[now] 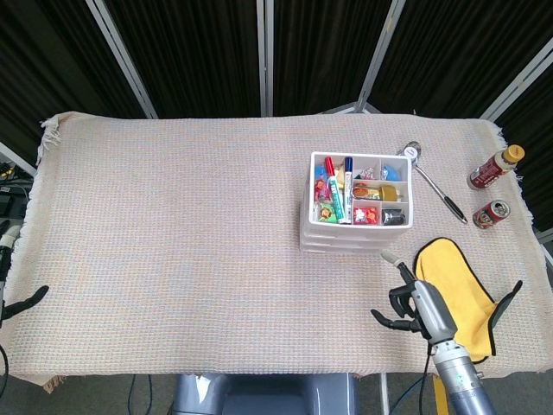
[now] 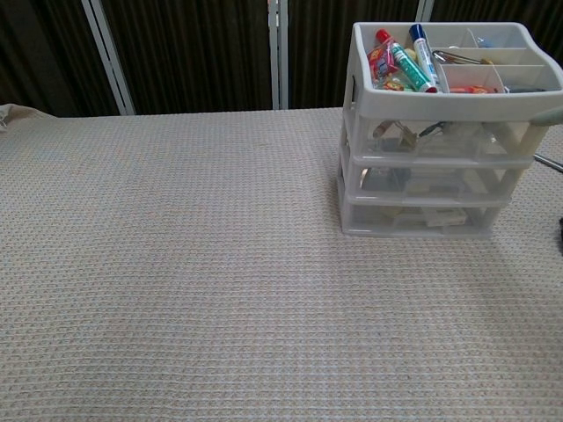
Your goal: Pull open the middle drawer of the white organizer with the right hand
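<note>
The white organizer (image 1: pixel 346 239) stands right of centre on the table, its top tray full of markers and small items. In the chest view its middle drawer (image 2: pixel 431 181) sits flush with the other two, all pushed in. My right hand (image 1: pixel 415 308) hovers near the front edge, in front of the organizer and a little to its right. It is turned sideways with fingers apart and partly curled, holding nothing. One pale fingertip (image 2: pixel 549 115) shows at the chest view's right edge beside the top tray. My left hand (image 1: pixel 15 296) is at the far left edge, mostly cut off and holding nothing.
A yellow mitt (image 1: pixel 455 275) lies right of my right hand. Behind it are a metal ladle, a small can (image 1: pixel 491 213) and a brown bottle (image 1: pixel 494 167). A woven cloth (image 1: pixel 173 225) covers the table.
</note>
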`<action>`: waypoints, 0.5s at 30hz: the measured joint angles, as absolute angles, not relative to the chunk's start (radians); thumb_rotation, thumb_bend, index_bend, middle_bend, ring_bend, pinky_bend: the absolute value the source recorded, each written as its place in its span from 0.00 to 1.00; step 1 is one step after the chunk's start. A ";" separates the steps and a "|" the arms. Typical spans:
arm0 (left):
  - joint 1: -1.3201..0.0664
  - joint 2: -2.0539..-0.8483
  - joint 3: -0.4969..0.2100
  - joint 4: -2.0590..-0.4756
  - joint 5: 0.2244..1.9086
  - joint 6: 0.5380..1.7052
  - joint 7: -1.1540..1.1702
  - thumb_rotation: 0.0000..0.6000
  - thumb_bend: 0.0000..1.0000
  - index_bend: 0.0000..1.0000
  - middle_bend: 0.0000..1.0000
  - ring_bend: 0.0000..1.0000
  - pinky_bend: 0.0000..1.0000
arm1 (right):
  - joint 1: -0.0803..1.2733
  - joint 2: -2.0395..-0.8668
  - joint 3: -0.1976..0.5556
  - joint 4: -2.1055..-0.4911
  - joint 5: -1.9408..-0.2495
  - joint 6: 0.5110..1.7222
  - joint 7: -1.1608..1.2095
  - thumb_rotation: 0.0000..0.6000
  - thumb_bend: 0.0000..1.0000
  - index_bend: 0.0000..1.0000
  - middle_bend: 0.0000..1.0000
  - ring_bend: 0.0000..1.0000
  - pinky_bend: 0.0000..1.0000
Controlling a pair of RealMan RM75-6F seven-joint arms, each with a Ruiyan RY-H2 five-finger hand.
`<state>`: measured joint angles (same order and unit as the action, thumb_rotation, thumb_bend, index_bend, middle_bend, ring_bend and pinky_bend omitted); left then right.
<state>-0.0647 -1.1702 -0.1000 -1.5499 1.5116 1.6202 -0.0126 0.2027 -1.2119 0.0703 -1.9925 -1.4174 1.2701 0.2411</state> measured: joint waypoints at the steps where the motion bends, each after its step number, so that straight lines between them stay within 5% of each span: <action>1: -0.064 -1.170 -0.100 -1.550 1.511 1.620 -0.013 1.00 0.04 0.00 0.00 0.00 0.00 | 0.209 -1.219 0.074 -1.997 -1.402 1.258 0.248 1.00 0.15 0.14 0.88 0.91 0.72; 15: -0.064 -1.173 -0.105 -1.548 1.509 1.623 -0.010 1.00 0.04 0.00 0.00 0.00 0.00 | 0.290 -1.311 0.182 -2.000 -1.156 1.081 0.487 1.00 0.17 0.11 0.87 0.90 0.72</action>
<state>-0.0643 -1.1729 -0.1050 -1.5479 1.5092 1.6232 -0.0103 0.2898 -1.3107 0.1817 -2.0000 -1.1558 1.0809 0.4873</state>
